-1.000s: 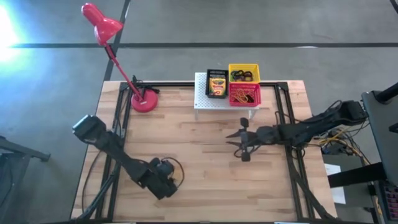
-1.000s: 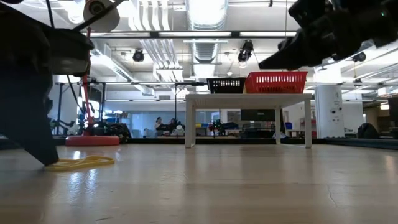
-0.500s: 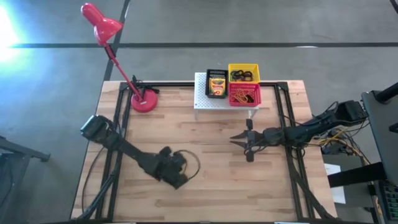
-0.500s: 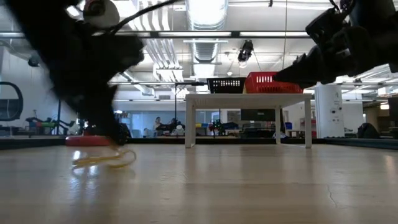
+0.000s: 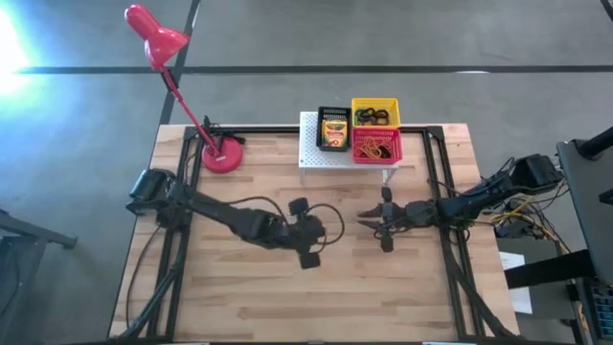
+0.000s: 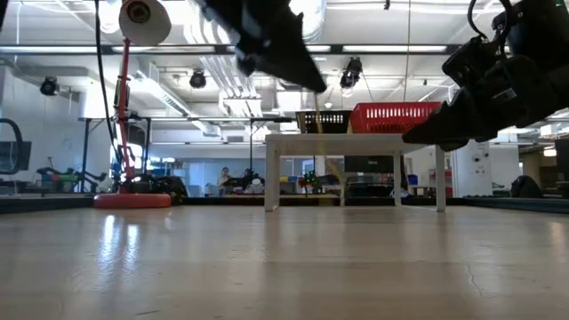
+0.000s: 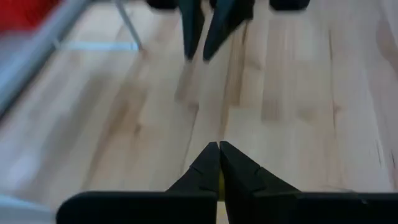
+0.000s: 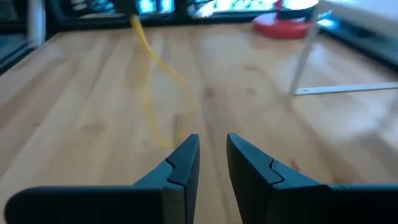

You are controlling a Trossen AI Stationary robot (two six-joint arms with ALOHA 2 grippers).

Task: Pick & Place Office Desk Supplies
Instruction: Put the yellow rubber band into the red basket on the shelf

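My left gripper point(image 5: 308, 251), above the middle of the wooden worktop point(image 5: 249, 297), is pinched closed on a thin yellow rubber band point(image 8: 163, 81) that dangles from it. My right gripper point(image 5: 385, 225) hovers nearby, fingers slightly parted, holding nothing. Beyond, the white perforated stand point(image 5: 311, 153) carries black point(image 5: 333, 128), yellow point(image 5: 375, 112) and red baskets point(image 5: 376, 146).

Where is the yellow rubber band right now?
The yellow rubber band hangs from the shut left gripper, lifted off the table near its middle, in front of the white stand, facing the right gripper.
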